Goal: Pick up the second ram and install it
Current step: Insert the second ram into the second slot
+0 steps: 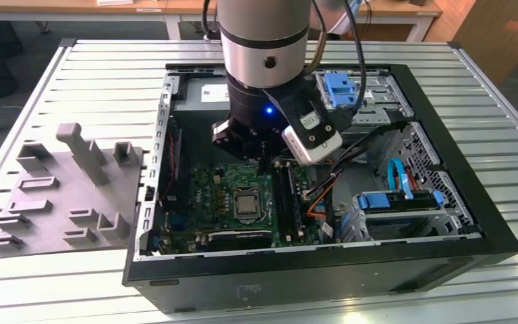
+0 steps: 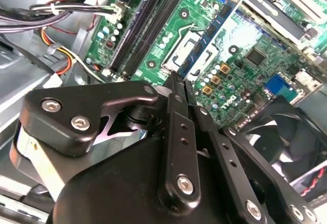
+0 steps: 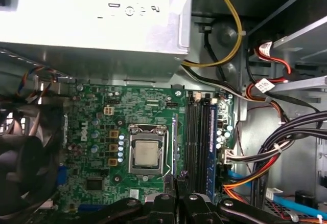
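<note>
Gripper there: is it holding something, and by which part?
Yes: the gripper is shut on a RAM stick, pinching its near edge; the rest juts out above the motherboard.

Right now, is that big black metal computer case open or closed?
Open. The black metal computer case has no side panel on; the green circuit board inside lies bare.
</note>
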You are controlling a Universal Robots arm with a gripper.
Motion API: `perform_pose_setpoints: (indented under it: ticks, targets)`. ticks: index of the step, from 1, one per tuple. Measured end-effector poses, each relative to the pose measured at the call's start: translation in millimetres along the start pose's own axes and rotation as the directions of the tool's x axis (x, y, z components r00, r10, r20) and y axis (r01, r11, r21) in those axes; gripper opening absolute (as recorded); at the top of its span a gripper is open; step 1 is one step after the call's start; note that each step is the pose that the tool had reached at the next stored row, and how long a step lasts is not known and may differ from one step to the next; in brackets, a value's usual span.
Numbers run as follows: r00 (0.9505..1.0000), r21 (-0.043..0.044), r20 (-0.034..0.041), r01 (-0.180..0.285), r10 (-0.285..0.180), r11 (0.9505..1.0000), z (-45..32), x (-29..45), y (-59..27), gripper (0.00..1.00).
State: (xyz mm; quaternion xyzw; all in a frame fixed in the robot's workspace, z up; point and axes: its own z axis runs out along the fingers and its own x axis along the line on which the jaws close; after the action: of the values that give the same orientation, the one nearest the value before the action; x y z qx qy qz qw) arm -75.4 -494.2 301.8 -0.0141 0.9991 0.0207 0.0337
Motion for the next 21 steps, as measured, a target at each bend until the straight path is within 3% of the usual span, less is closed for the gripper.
perform_pose_setpoints:
  ticks: [6,11,17,21]
  targets:
    - [0.9998,0.0012,0.0007,-0.019,0.019,0.9998,2.0,-6.7,-0.3,0.13]
    - [0.9992,0.0015,0.0016,-0.039,0.039,0.9992,10.9,-10.5,-0.7,0.13]
    - [0.999,0.0015,0.0018,-0.046,0.046,0.999,20.2,-24.4,-1.5,0.13]
    - [0.9988,0.0003,0.002,-0.048,0.048,0.9988,27.6,-25.9,-1.9,0.13]
